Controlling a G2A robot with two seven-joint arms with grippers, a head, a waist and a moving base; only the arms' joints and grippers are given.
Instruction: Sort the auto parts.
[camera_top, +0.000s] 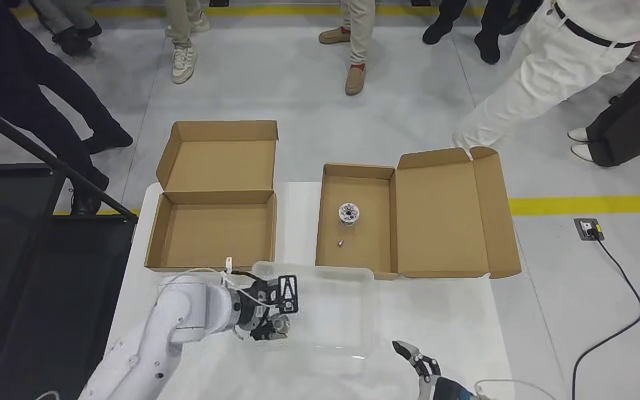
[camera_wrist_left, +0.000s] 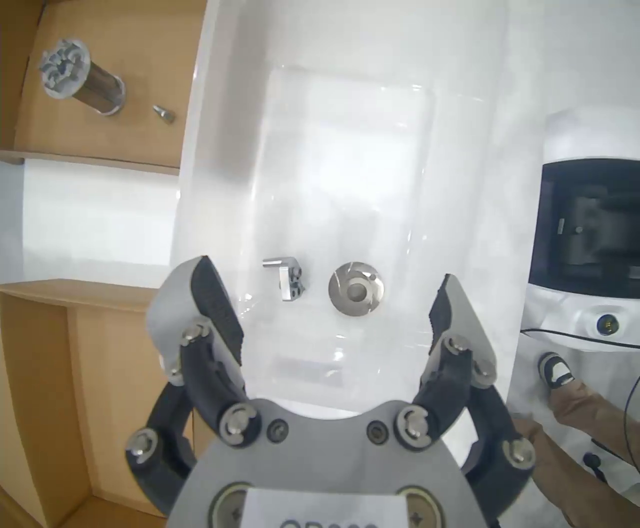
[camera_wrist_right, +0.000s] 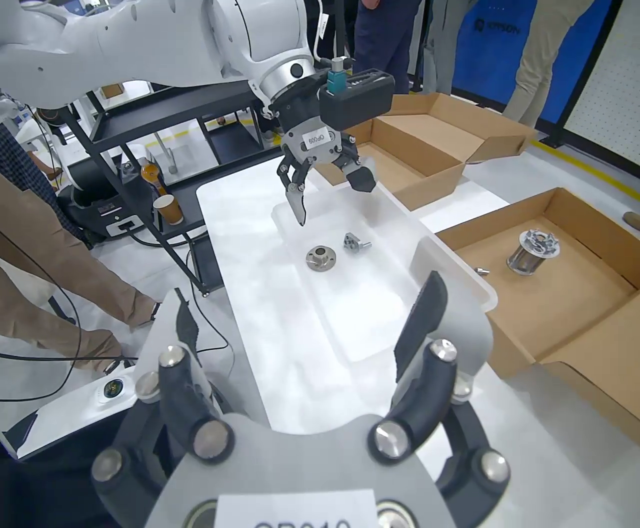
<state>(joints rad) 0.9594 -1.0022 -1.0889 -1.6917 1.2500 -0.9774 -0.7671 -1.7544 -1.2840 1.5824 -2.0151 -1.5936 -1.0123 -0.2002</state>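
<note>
Hovering over clear tray (camera_wrist_right: 450, 260), left end: left gripper (camera_wrist_left: 324, 270), jaws spread wide, nothing held. Right gripper (camera_wrist_right: 307, 295) just off tray's near side, jaws also wide, nothing held.

Inside tray, below left gripper: flanged disc (camera_wrist_left: 356, 295) lying flat, small bracket (camera_wrist_left: 287, 280) just beside it, not touching. Both bare metal, so prob. stiff, dense for size, slick. Disc sits low; best pinch across outer rim, jaws close to tray floor. Thin tray may skid.

Beyond tray: two open cardboard boxes. Right box (camera_top: 365, 250) holds ribbed cylinder (camera_top: 348, 212) upright + small screw (camera_top: 341, 241); left box (camera_top: 215, 235) beside it. White bench (camera_top: 470, 320) under all. Farther out, grey floor (camera_top: 300, 90) w/ yellow line (camera_top: 570, 205).
</note>
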